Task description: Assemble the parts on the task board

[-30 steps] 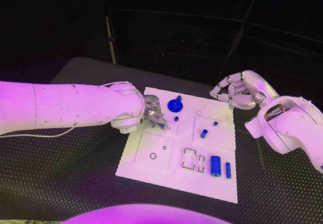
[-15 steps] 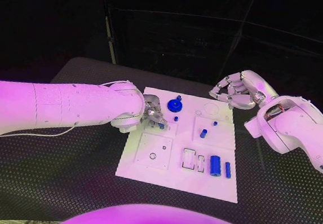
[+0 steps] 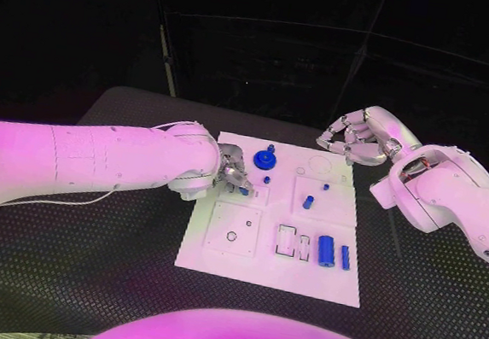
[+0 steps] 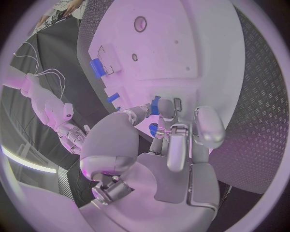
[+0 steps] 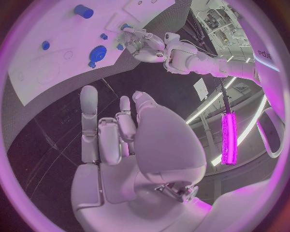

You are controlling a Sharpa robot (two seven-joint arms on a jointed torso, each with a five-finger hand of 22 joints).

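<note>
Covering black table point(image 3: 78, 283): white task board point(image 3: 255, 266)

The left hand point(image 3: 229, 173) blocks the board's point(image 3: 230, 262) left edge; the right hand point(image 3: 355, 139) hovers beyond its far corner (near edge open).

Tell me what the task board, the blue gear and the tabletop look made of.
Task board: probably rigid plastic or painted metal; flat, white, matte, with machined-looking recesses. Blue gear: likely moulded or printed plastic; uniform saturated colour, dull sheen. Table: black with a fine woven or dimpled texture, perhaps a rubbery mat; can't tell for sure.
</note>
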